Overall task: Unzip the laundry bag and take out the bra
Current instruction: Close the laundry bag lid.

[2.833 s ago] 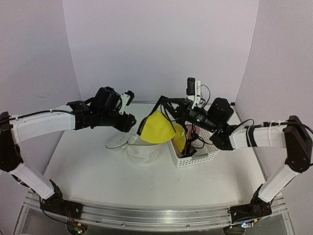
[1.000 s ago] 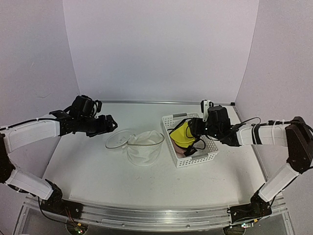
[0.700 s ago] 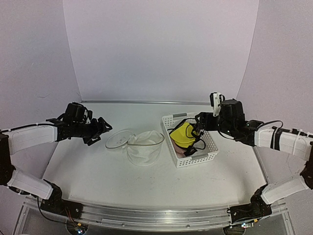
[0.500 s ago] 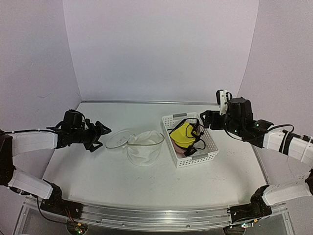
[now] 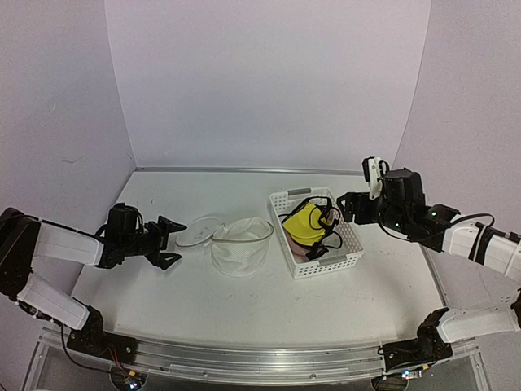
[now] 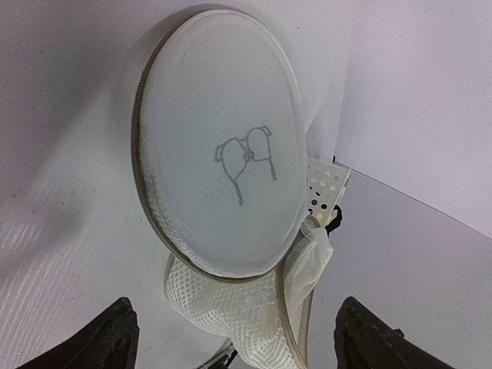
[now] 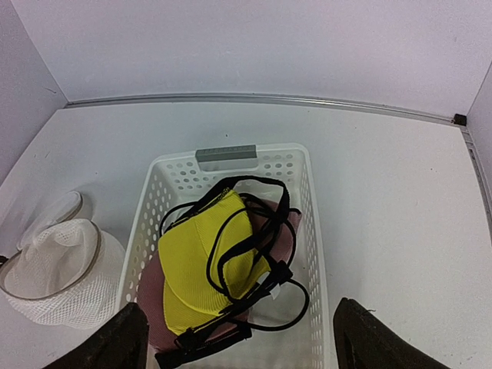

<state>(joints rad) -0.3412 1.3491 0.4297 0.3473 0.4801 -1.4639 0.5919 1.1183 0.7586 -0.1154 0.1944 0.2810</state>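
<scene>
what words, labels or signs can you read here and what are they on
No words or numbers are readable.
On the laundry bag lid: a bra outline drawing, no lettering.
On the far rim of the basket, a grey tag: too blurred to read.

The left arm (image 5: 69, 243) is reaching low and almost level toward the middle. The left gripper (image 5: 172, 242) is pointing to the right, and its fingers (image 6: 111, 342) are standing wide apart. The right arm (image 5: 480, 240) is bending at the elbow and is holding its wrist higher. The right gripper (image 5: 342, 208) is pointing left and slightly downward, with its jaws spreading wide as well.
</scene>
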